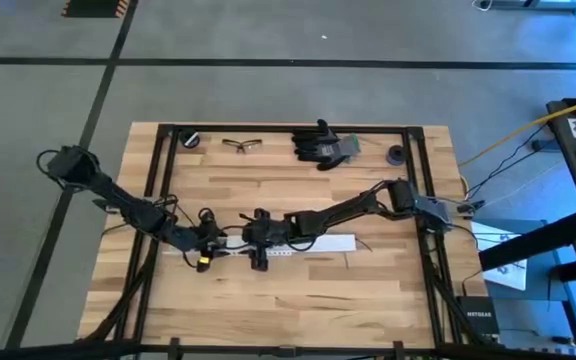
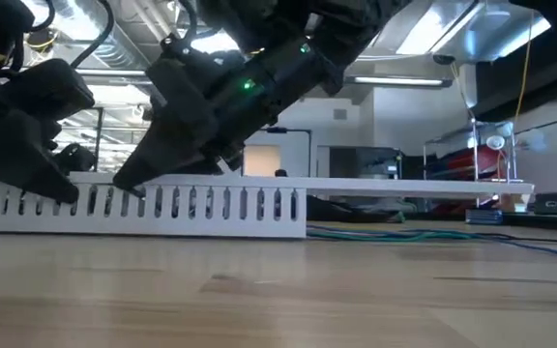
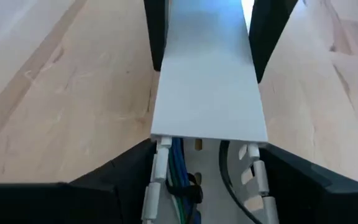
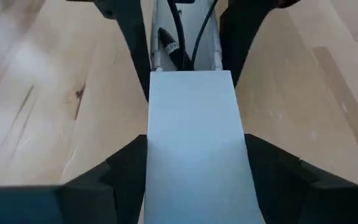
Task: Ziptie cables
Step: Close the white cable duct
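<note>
Two dark robot arms meet at the middle of a wooden bench [image 1: 368, 290], both working on a long white slotted duct [image 2: 191, 208] that lies flat on the wood. The cables [image 3: 179, 180] sit inside this duct: blue, greenish and black wires run along its open channel, and one end of the bundle trails out on the bench beyond the duct in the low view. A flat white cover [image 3: 207, 81] rests on top of the duct, hiding most of the channel.

The left tool [image 3: 207, 180] straddles the open end of the duct, one finger on each side wall, seemingly pinching the walls rather than hanging wide. The right tool [image 4: 194, 180] straddles the cover in the same way, closed against its two long edges, facing the left one along the duct.

The step in hand looks like seating the cover over the wires. To do it well, the left tool should hold the duct steady while the right one keeps the cover square to the walls, so both edges catch together. Watch that no wire rides up over a slotted wall and gets pinched. From the low view I cannot tell whether the cover's far end is already clipped down.

At the bench's far edge lie a pair of safety glasses [image 1: 242, 145] and a black glove [image 1: 320, 145], well apart from the work.
</note>
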Tool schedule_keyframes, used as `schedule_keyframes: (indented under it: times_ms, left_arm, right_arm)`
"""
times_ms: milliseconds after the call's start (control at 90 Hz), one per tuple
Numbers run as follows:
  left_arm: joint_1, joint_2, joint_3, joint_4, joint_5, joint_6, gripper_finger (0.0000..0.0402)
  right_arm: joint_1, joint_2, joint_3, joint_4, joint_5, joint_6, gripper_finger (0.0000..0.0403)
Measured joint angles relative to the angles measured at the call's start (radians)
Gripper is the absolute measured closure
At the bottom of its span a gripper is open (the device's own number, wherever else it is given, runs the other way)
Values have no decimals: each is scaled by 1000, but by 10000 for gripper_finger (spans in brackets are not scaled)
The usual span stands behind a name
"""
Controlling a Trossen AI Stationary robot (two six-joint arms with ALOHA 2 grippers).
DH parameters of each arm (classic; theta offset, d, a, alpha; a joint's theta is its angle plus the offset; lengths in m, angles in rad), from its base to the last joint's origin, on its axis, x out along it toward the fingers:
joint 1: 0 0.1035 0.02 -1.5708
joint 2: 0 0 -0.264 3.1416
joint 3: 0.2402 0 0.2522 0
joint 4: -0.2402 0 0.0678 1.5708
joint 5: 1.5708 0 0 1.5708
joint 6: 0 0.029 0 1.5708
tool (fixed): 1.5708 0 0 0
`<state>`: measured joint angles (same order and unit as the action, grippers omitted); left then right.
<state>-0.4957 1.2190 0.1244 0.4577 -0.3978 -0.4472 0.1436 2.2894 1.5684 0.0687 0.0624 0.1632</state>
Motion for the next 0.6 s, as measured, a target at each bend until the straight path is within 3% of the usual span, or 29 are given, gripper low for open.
schedule_keyframes:
  times_ms: [456, 600]
  left_arm:
    - [14, 64, 5, 88, 15, 41, 167]
    - [26, 82, 7, 109, 17, 57, 167]
  right_arm:
    - [-1, 105, 16, 319, -12, 33, 184]
    - [-1, 106, 19, 300, -13, 14, 184]
